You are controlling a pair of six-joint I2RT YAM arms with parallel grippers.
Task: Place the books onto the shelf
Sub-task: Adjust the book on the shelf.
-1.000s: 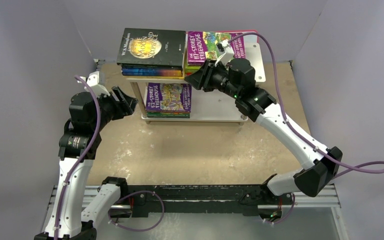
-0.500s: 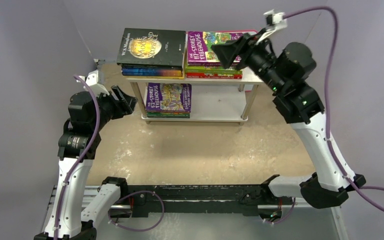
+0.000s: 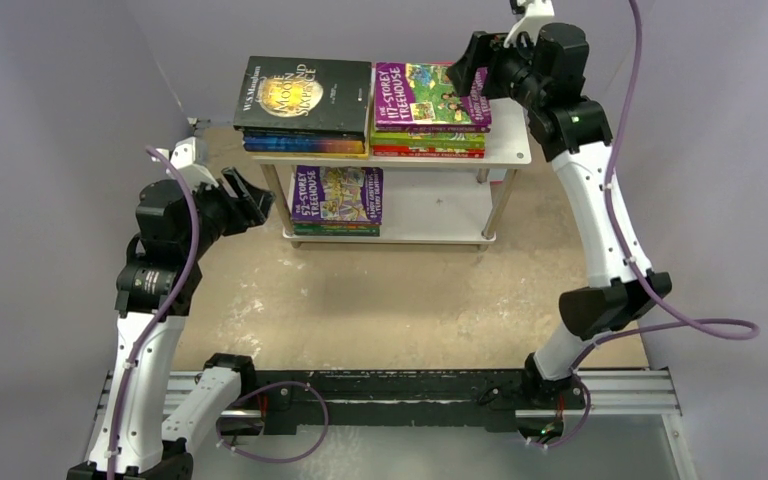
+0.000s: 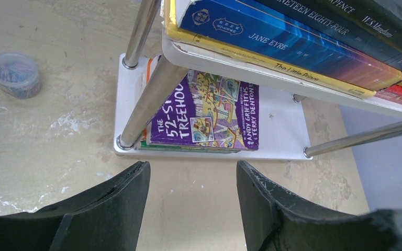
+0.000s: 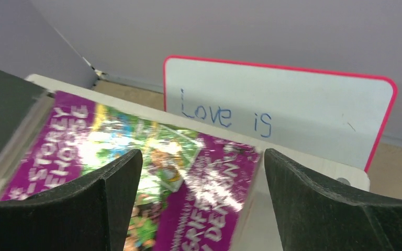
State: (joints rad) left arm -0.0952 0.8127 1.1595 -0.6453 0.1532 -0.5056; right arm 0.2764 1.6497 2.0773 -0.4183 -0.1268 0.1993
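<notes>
The shelf (image 3: 513, 140) stands at the back of the table. Its top board carries a stack of books under the black "Moon and Sixpence" (image 3: 305, 95) and a second stack under a purple "Treehouse" title (image 3: 428, 95). On the lower board (image 4: 282, 130) lies a short stack topped by "52-Storey Treehouse" (image 4: 209, 112). My right gripper (image 3: 468, 68) hovers open above the right end of the purple book (image 5: 136, 172), holding nothing. My left gripper (image 3: 258, 200) hangs open and empty left of the shelf, facing its lower tier, with bare table between its fingers (image 4: 120, 204).
A pink-edged whiteboard (image 5: 293, 104) with blue writing leans on the back wall behind the shelf. A small clear tub of coloured bits (image 4: 15, 73) sits on the table left of the shelf. Grey walls close in both sides.
The right arm rose from in front of the shelf and swung back over the top right stack, its jaws spreading wider. The left arm stayed still.
</notes>
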